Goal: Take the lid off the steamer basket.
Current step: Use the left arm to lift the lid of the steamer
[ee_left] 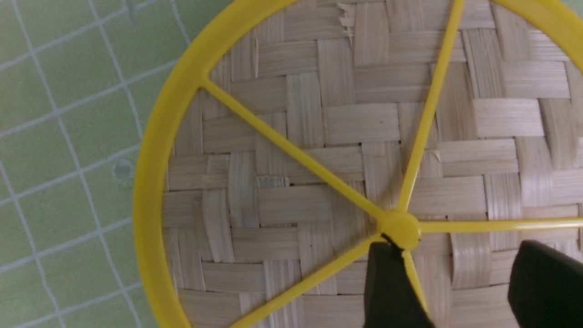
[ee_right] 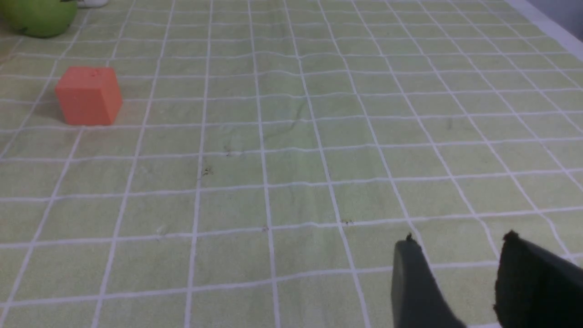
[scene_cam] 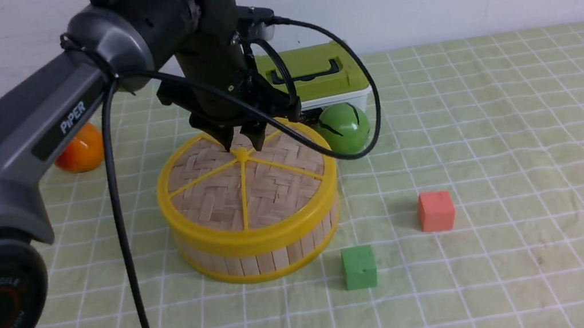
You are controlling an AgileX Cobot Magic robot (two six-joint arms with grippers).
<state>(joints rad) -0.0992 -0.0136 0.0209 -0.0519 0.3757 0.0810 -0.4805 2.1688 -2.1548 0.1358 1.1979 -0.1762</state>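
I see table (scene_cam: 527, 152) under pale green cloth with white grid lines, slightly wrinkled. Steamer basket (scene_cam: 259, 255) stands on cloth; I take it as landmark. Behind basket, to its right: green round fruit (scene_cam: 344, 128), just beside basket's rim. Farther behind basket, same side: white box (scene_cam: 326, 81) with olive-green top. Behind basket, to its left, well apart: orange fruit (scene_cam: 82, 152). In front of basket, to its right, near its base: green cube (scene_cam: 359, 267). Right of basket, farther out: red cube (scene_cam: 435, 211).
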